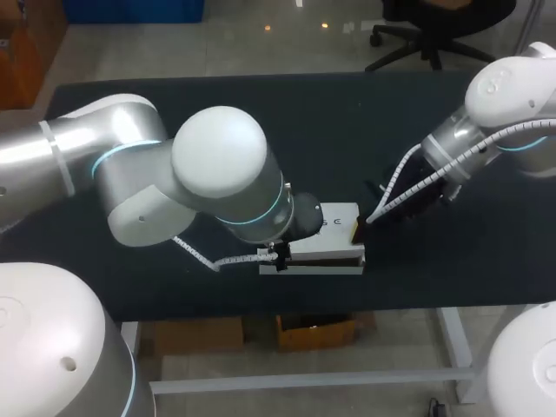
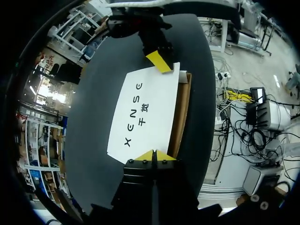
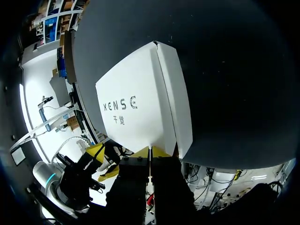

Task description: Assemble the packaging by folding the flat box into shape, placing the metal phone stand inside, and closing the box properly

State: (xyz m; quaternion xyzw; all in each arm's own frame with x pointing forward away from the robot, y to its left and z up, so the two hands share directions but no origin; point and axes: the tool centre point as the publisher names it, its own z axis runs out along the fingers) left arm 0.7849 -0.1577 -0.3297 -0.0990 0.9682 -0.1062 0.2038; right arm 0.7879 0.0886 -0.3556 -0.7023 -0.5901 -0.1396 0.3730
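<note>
- A long rectangular table [image 1: 217, 95] with a flat black top stands on a white metal frame; the frame's leg and crossbar show below the near edge.
- A flat white cardboard box with dark lettering on its lid [image 1: 334, 228] lies directly on the black top, close to the near edge and a little right of the middle.
- A strip of brown cardboard shows along the box's near long side, between the white lid and a white front wall.

The left arm [image 1: 217, 165] bends in low toward the table's middle and the right arm [image 1: 504, 95] angles down to face it. The yellow tips of the left gripper [image 2: 153, 154] and the right gripper [image 3: 150, 151] seemingly press together.
</note>
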